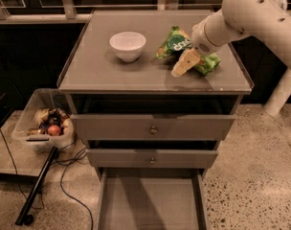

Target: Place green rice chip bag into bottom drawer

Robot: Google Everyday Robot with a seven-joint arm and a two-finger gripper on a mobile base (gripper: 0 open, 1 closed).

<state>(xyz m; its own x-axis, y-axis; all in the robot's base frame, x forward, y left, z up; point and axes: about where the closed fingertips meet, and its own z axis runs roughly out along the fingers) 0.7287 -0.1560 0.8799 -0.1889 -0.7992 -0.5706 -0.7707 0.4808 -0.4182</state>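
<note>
The green rice chip bag point(176, 43) lies on the right half of the cabinet top, crinkled, with a dark green oval facing up. My gripper point(184, 63) hangs from the white arm that comes in from the upper right. It sits just over the bag's near edge, with the tan fingertips point(180, 69) pointing down toward the front of the top. The bottom drawer point(150, 200) is pulled out at the base of the cabinet, and its flat floor is bare.
A white bowl point(128, 45) stands on the cabinet top point(97, 71) left of the bag. Two upper drawers with round knobs point(153, 129) are slightly open. A clear bin of items point(45, 123) and a black pole with cables point(38, 186) are on the floor at left.
</note>
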